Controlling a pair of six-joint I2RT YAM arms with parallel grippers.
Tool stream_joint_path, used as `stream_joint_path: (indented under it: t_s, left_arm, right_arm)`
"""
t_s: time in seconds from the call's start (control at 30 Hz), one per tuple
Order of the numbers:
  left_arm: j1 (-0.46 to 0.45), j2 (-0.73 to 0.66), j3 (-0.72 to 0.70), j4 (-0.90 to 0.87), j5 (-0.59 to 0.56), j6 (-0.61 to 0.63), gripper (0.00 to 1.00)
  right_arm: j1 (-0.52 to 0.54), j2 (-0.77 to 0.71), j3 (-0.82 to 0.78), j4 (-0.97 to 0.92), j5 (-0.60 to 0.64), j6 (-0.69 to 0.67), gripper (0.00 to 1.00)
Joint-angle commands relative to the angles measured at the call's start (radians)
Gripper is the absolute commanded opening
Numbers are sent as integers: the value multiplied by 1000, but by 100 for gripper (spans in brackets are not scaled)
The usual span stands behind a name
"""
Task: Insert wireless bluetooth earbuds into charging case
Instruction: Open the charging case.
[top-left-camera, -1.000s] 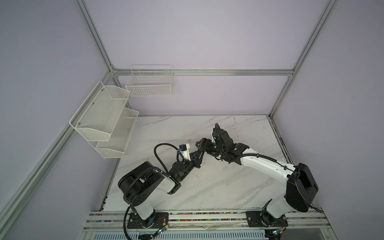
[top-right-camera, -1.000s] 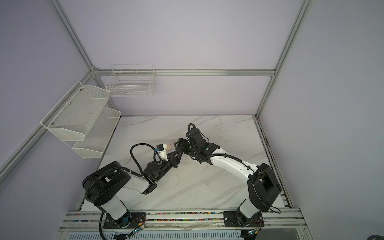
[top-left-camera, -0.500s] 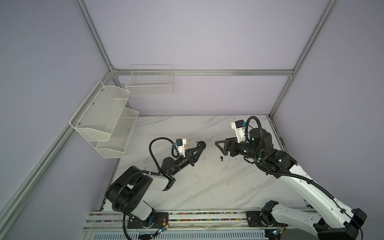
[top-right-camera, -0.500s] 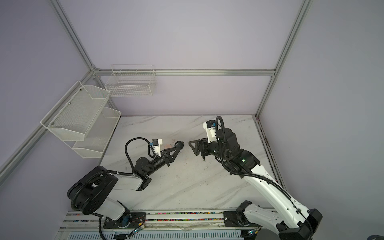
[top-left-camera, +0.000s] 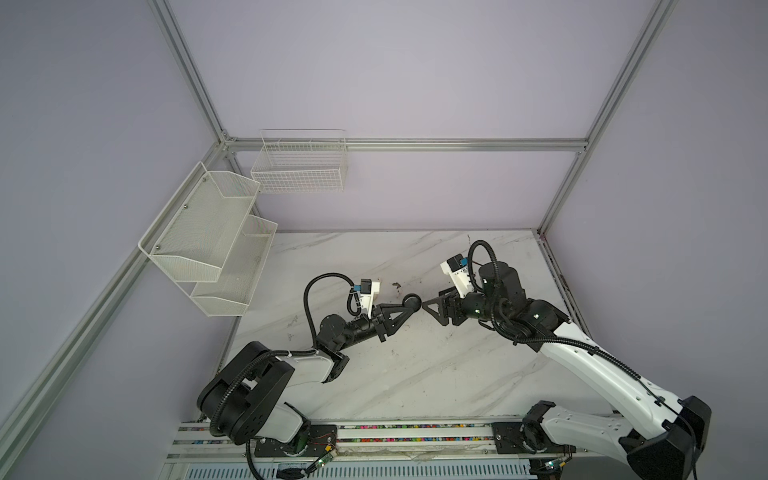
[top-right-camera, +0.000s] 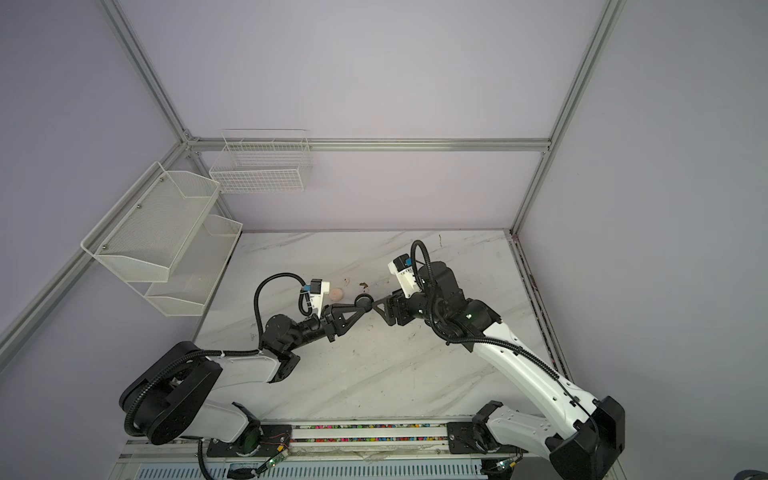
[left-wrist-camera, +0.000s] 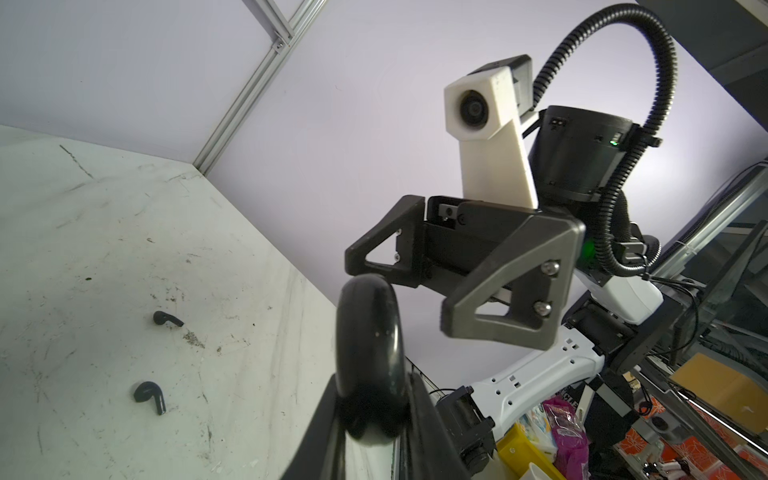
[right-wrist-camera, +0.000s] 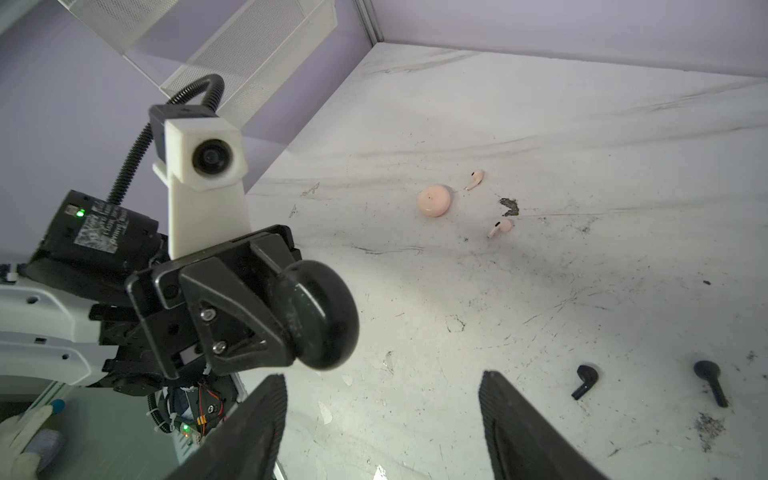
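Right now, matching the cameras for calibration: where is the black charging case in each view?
Top view: black charging case held above the table, near its middle.
Top view: same place.
Left wrist picture: lower centre, edge-on.
Right wrist picture: left of centre.
Shared landmark: the left pincer clamped on it.

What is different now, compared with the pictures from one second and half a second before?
A second ago the right gripper crossed the left gripper in the middle. It drew back, then returned; now it stands open, facing the black case that the left gripper grips, close to it. The left gripper rose a little and shifted sideways; the pink case has not moved.
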Motion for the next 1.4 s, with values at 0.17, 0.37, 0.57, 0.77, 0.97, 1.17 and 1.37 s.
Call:
stream_joint_path:
  t_s: [0.17,0.37,0.57,0.77,0.97,1.17,1.37]
  left_arm:
    - [13,2,3,2,95,2,0]
    - [12,-7,4,2,99,1,0]
    - [12,-11,-1,1,98,-4,0]
    - [12,-14,-1,1,107,-11,0]
    - [12,-18,-6,1,109,-10,0]
    - [12,-11,-5,1,114,-11,0]
    - [12,-18,-3,1,122,-11,0]
  right_arm:
    - [20,20,45,51,-49,-74,75]
    - [28,40,41,40,-31,-84,73]
    - [28,10,-1,48,28,-46,70]
    - [28,-2,-13,41,59,-32,67]
    - [41,14,23,6,-27,-52,68]
    - [82,-1,-14,73,-42,-12,68]
    - [80,0,-24,42,19,-30,64]
